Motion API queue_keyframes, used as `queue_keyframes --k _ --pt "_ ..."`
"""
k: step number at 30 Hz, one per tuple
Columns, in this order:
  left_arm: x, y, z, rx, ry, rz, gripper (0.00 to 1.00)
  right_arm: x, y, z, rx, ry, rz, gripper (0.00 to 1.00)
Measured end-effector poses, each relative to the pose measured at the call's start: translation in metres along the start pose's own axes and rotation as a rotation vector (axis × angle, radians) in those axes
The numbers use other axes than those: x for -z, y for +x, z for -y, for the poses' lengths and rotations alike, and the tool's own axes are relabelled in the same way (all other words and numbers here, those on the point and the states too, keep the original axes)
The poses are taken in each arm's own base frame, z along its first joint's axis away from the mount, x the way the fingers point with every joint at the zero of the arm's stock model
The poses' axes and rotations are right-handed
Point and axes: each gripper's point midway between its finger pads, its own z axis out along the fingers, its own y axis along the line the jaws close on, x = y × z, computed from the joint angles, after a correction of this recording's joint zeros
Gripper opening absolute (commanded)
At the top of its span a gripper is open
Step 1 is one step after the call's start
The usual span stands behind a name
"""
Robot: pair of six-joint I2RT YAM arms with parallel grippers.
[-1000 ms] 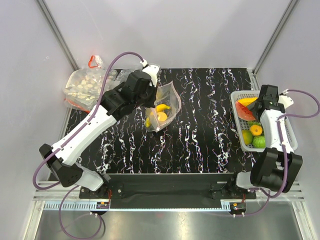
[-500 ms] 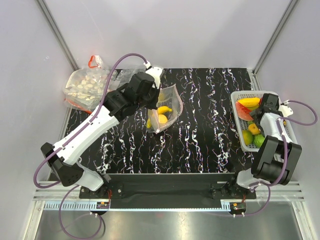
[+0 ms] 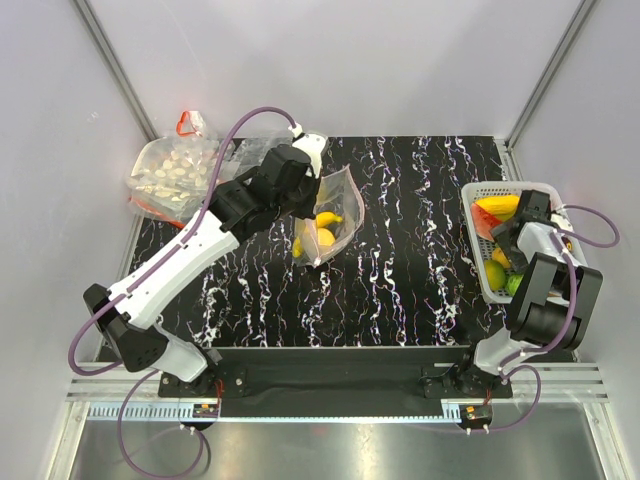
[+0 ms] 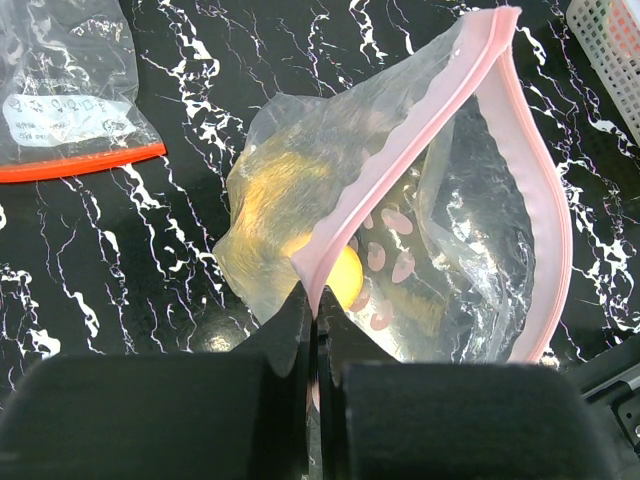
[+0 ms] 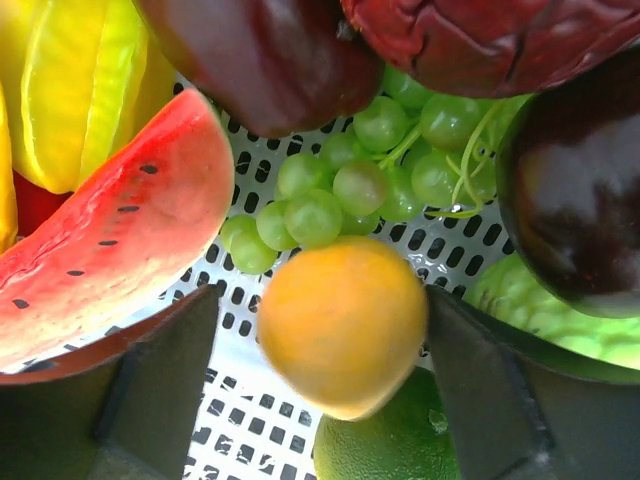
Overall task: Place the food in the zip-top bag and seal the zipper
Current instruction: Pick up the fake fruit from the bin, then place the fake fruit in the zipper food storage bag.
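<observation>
The zip-top bag [image 3: 335, 212] lies on the black marbled table with its mouth held open. Yellow and orange food [image 3: 322, 228] sits inside it. My left gripper [image 3: 305, 192] is shut on the zipper strip [image 4: 420, 170] at the bag's near lip, and its fingertips [image 4: 318, 300] pinch the pink edge. A yellow fruit [image 4: 345, 275] shows through the plastic. My right gripper [image 3: 512, 238] is down in the white basket [image 3: 500, 186]. It is open, with a finger [image 5: 160, 380] on each side of an orange fruit [image 5: 343, 320], not touching it.
In the basket lie a watermelon slice [image 5: 110, 220], green grapes [image 5: 350, 180], a yellow starfruit [image 5: 90, 90], dark purple fruits [image 5: 260, 50] and a green fruit [image 5: 400, 445]. A smaller clear bag with an orange strip [image 4: 60, 90] and a bag of white pieces [image 3: 170, 175] lie at the back left.
My right gripper has gone down into the basket, around the orange fruit. My left gripper has hardly moved, with the bag's edge in it.
</observation>
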Motion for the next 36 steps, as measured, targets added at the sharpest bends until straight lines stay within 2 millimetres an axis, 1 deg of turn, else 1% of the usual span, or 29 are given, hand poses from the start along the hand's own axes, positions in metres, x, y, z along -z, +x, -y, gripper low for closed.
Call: queue_keyframes --k 2,4,7,9,13,16,18,20,25,28,31,32,33,36 --pt "0.000 0.000 0.000 0.000 0.000 0.000 0.00 0.000 0.001 0.000 0.001 -0.003 -0.005 0.78" --pt "0.000 0.000 0.000 0.000 0.000 0.000 0.00 0.002 0.002 -0.001 0.003 -0.009 -0.008 0.75" --pt "0.000 0.000 0.000 0.000 0.000 0.000 0.00 0.015 -0.001 -0.007 0.011 -0.063 -0.006 0.68" --pt "0.000 0.000 0.000 0.000 0.001 0.000 0.00 0.032 -0.009 -0.015 0.012 -0.127 0.015 0.64" --pt "0.001 0.001 0.004 -0.006 0.006 0.000 0.00 0.083 -0.027 -0.032 0.030 -0.301 0.077 0.59" --pt "0.002 0.002 0.009 -0.018 0.010 0.001 0.00 0.118 -0.038 -0.040 0.058 -0.406 0.123 0.56" --pt "0.003 0.003 0.013 -0.026 0.014 0.001 0.00 0.136 -0.041 -0.046 0.085 -0.465 0.136 0.54" --pt "0.004 0.004 0.016 -0.037 0.016 0.002 0.00 0.150 -0.039 -0.052 0.118 -0.528 0.128 0.53" --pt "-0.001 0.006 0.022 -0.057 0.021 -0.017 0.00 0.182 -0.018 -0.066 0.212 -0.691 0.049 0.50" --pt "-0.008 0.011 0.025 -0.063 0.024 -0.038 0.00 0.210 -0.001 -0.084 0.293 -0.804 0.010 0.50" --pt "-0.013 0.016 0.027 -0.068 0.029 -0.060 0.00 0.253 0.025 -0.105 0.396 -0.958 -0.024 0.48" --pt "-0.014 0.017 0.028 -0.069 0.031 -0.065 0.00 0.270 0.035 -0.111 0.433 -1.016 -0.036 0.47" --pt "-0.014 0.018 0.028 -0.070 0.033 -0.068 0.00 0.282 0.041 -0.114 0.456 -1.055 -0.044 0.47" --pt "-0.015 0.019 0.028 -0.071 0.033 -0.070 0.00 0.328 0.066 -0.123 0.546 -1.206 -0.072 0.47"
